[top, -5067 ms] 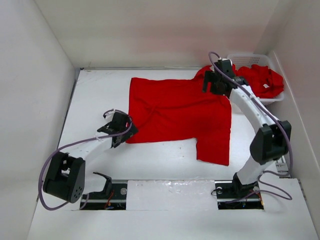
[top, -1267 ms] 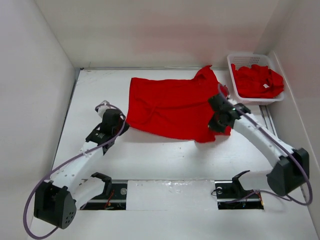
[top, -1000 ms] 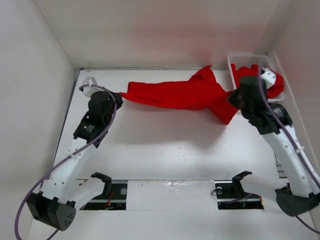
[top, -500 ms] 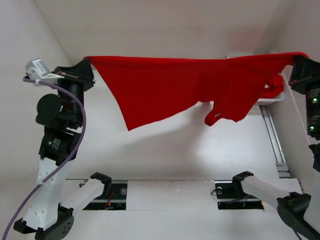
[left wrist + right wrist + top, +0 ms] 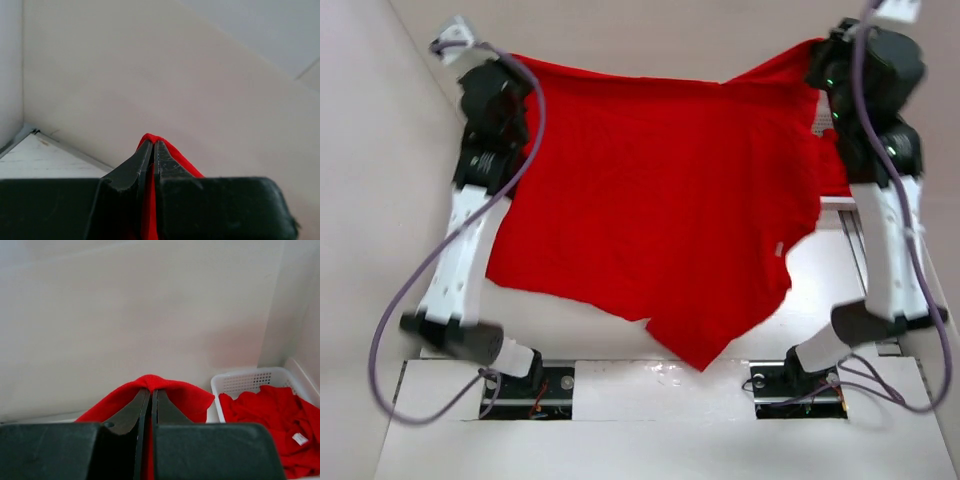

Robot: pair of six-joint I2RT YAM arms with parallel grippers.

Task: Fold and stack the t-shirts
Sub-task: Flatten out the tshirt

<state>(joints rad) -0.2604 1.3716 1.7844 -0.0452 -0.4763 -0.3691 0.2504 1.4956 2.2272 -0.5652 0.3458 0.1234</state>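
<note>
Spreading is the step in hand: the left fingers (image 5: 135, 167) and right fingers (image 5: 127, 410), each pinched shut on its upper edge, hold one t-shirt (image 5: 660, 190) hanging wide above the desk (image 5: 590, 335) (other t-shirts (image 5: 270, 415) lie in the basket (image 5: 240, 382)), so the next move probably calls for lowering it flat.

The right gripper (image 5: 151, 392) was clamped, its black jaws pressed together, on a bunched fold of a red t-shirt (image 5: 176, 391) that humped over the tips just left of the white slotted basket (image 5: 239, 382). Inside the basket lay more crumpled red shirts (image 5: 267, 407), one showing a small white tag (image 5: 300, 438). A pale wall (image 5: 125, 315) rose behind the basket.
</note>
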